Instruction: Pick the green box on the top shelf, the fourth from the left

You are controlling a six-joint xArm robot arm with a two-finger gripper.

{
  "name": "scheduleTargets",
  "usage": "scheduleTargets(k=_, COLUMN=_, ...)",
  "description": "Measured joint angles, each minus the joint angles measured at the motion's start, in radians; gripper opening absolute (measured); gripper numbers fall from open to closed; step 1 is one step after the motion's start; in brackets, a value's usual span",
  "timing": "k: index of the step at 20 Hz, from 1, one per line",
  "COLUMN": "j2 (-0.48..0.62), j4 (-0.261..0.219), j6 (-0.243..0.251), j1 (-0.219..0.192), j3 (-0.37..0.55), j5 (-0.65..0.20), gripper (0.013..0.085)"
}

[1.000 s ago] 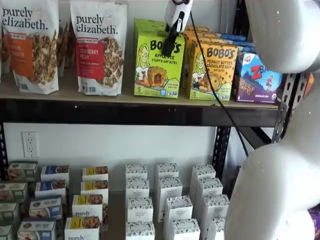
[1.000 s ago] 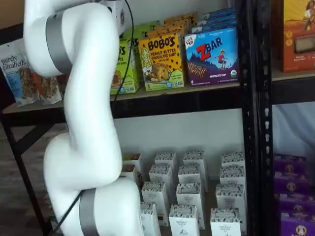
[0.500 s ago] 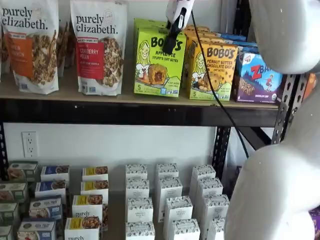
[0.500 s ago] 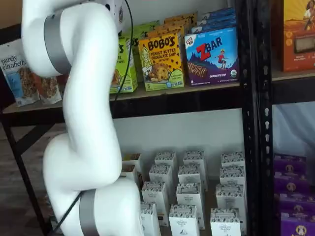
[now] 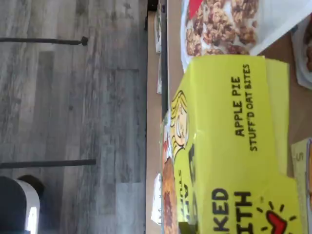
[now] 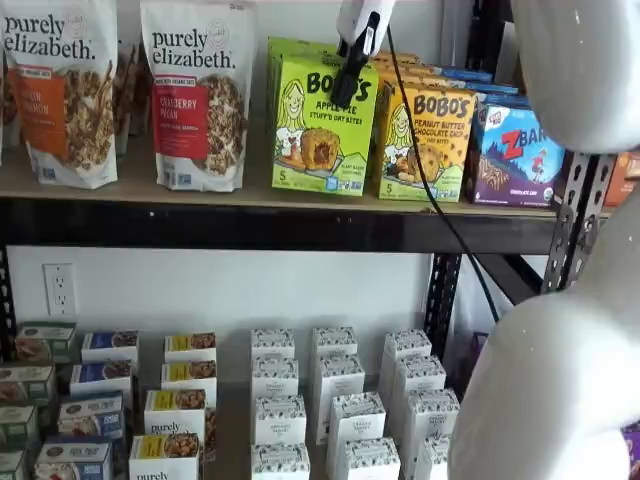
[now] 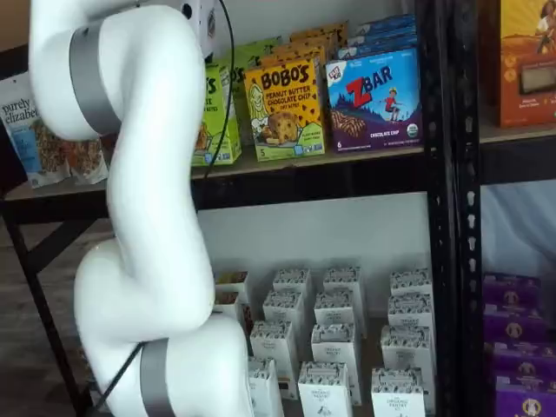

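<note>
you've got a grey wood-plank floor [image 5: 73, 122] and a white wall with an outlet [image 6: 59, 288] behind the racking. the top shelf [image 6: 250, 222] is a tan board with a thick black front rail, on dark perforated uprights [image 7: 443, 217].

going left to right on that board in a shelf view: two purely elizabeth granola bags [image 6: 198, 95], then the green box [image 6: 324, 125], then the yellow-orange bobo's peanut butter carton [image 6: 427, 143], then the blue zbar carton [image 6: 517, 155]. the lower shelf holds rows of small white cartons [image 6: 340, 410].

the green box stands at the front edge of the top shelf, just beside the peanut butter carton. its long axis is vertical, printed face out toward the room, top panel up. it looks tipped a little, top leaning toward the right, though i can't say whether its base is clear of the board. in the wrist view its yellow-green top panel [image 5: 234, 146] fills much of the right half of the frame, "apple pie stuff'd oat bites" readable.

the gripper [image 6: 347, 85] comes down from above onto the box's top edge; the black fingers [image 6: 349, 75] sit over the upper front face, closed on the green box. in the other shelf view the white arm [image 7: 148, 217] hides most of the box, with only a strip [image 7: 221, 113] visible.
</note>
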Motion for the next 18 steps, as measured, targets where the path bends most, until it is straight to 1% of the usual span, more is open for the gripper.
scheduleTargets(k=18, j2=-0.143, j4=-0.005, j6=0.008, j1=0.01, j3=0.148, j5=-0.006, gripper=0.029)
